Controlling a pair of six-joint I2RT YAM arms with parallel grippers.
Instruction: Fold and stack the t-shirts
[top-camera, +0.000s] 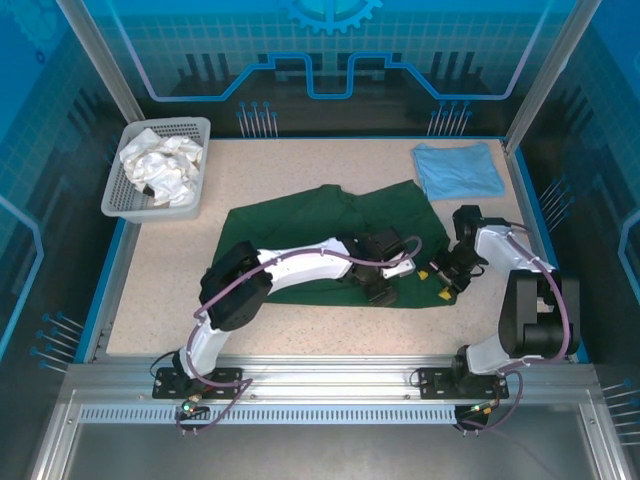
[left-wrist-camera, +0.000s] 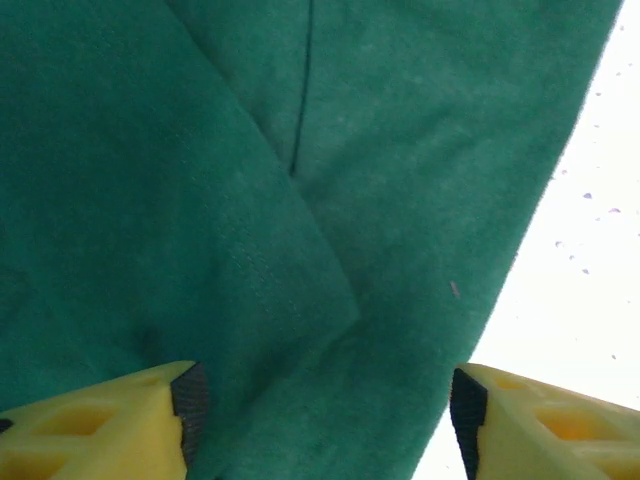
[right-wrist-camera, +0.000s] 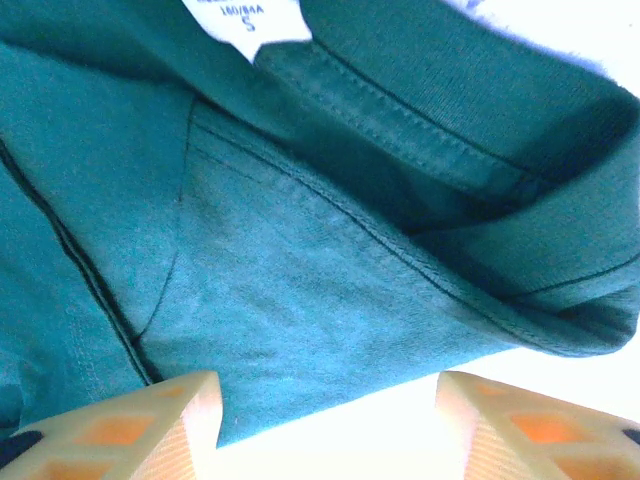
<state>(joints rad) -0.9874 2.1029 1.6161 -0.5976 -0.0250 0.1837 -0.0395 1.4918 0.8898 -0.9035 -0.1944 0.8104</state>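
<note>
A dark green t-shirt (top-camera: 300, 215) lies spread across the middle of the table. A light blue t-shirt (top-camera: 458, 170) rests folded at the back right corner. My left gripper (top-camera: 392, 270) reaches over the green shirt's right part. In the left wrist view it (left-wrist-camera: 320, 400) is open, its yellow fingers (left-wrist-camera: 120, 420) wide apart just above folded green cloth (left-wrist-camera: 200, 200) near an edge. My right gripper (top-camera: 433, 283) hovers at the shirt's right front end. It (right-wrist-camera: 328, 400) is open over the cloth (right-wrist-camera: 300, 260) by the collar, below the white neck label (right-wrist-camera: 250, 20).
A white mesh basket (top-camera: 115, 200) with crumpled white cloth (top-camera: 160, 165) stands at the back left corner. The two grippers are close together over the shirt's right end. Bare speckled tabletop (top-camera: 160, 300) lies in front of the shirt on the left.
</note>
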